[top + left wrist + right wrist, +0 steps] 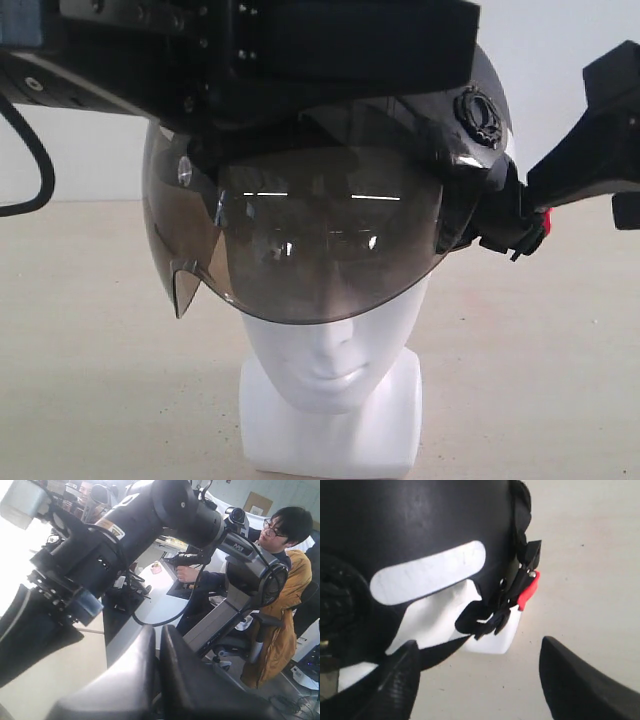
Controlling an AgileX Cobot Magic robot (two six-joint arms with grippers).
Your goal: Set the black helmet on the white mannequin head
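Observation:
The black helmet (300, 230) sits on the white mannequin head (335, 370), its smoky visor down over the eyes and nose. My right gripper (545, 185) is at the helmet's right side, by the red strap buckle (548, 222). In the right wrist view that gripper (477, 647) is open wide, with part of the white neck base and the table between its fingers. The helmet shell (420, 525) and buckle (527, 592) lie just beyond them. My left gripper (159, 630) is shut on nothing and points out into the room.
A black arm section (250, 50) crosses in front of the helmet's crown. The head stands on a beige tabletop (100, 380), and a black cable (40, 170) loops at the left edge. A seated person (285, 580) is beyond the table.

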